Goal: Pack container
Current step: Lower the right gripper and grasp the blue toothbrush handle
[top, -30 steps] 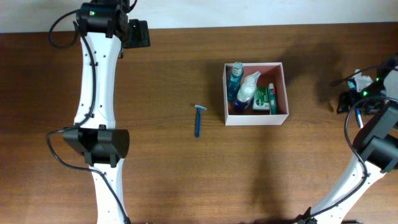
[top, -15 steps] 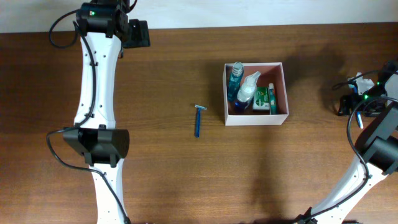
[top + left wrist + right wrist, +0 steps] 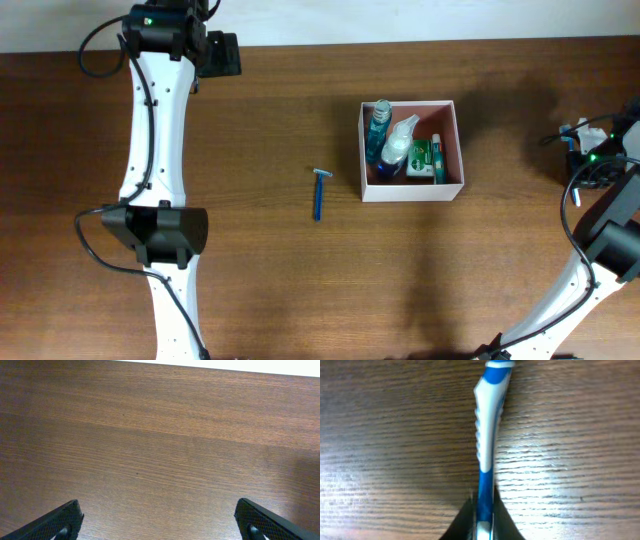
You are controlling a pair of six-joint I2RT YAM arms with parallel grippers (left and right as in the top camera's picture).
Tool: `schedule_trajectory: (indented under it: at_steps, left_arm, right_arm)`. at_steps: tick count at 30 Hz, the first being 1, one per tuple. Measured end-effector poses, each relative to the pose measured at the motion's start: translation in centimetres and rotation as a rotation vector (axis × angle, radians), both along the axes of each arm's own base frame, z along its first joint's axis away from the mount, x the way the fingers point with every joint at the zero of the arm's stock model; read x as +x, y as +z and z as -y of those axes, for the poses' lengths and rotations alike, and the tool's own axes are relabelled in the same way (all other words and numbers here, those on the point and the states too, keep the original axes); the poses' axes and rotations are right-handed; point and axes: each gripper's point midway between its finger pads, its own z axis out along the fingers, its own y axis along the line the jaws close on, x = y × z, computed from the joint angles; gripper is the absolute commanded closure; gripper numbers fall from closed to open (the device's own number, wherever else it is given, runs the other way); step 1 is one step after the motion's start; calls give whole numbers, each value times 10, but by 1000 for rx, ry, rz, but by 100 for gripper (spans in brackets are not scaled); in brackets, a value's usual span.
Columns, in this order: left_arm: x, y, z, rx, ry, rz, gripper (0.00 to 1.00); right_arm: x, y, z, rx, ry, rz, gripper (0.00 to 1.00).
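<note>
At table's (image 3: 160, 435) right edge: noted right gripper (image 3: 481, 521) clenched on blue-and-white toothbrush (image 3: 487, 435) lying on the wood. Noted left gripper (image 3: 159, 522) spread wide over far-left table. Found container (image 3: 411, 193) right of centre, holding bottles; razor (image 3: 319, 192) apart to its left.

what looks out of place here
The blue razor lies alone on the table left of the container, outside it. A blue-and-white toothbrush, in the right gripper, is also unpacked. Nothing looks spilled or damaged.
</note>
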Motion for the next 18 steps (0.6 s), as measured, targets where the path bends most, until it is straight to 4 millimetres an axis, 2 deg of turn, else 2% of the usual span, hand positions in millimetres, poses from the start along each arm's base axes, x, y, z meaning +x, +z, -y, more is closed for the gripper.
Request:
schedule_trajectory:
  at_steps: [4, 9, 12, 18]
  left_arm:
    - [0, 0, 0, 0, 0, 0, 1]
    - [0, 0, 0, 0, 0, 0, 1]
    - [0, 0, 0, 0, 0, 0, 1]
    - [0, 0, 0, 0, 0, 0, 1]
  right_arm:
    - [-3, 1, -2, 11, -51, -10, 96]
    - [-17, 11, -19, 86, -113, -83, 96]
    - [-14, 33, -30, 141, -130, -88, 96]
    - [9, 102, -67, 224, -140, -24, 96]
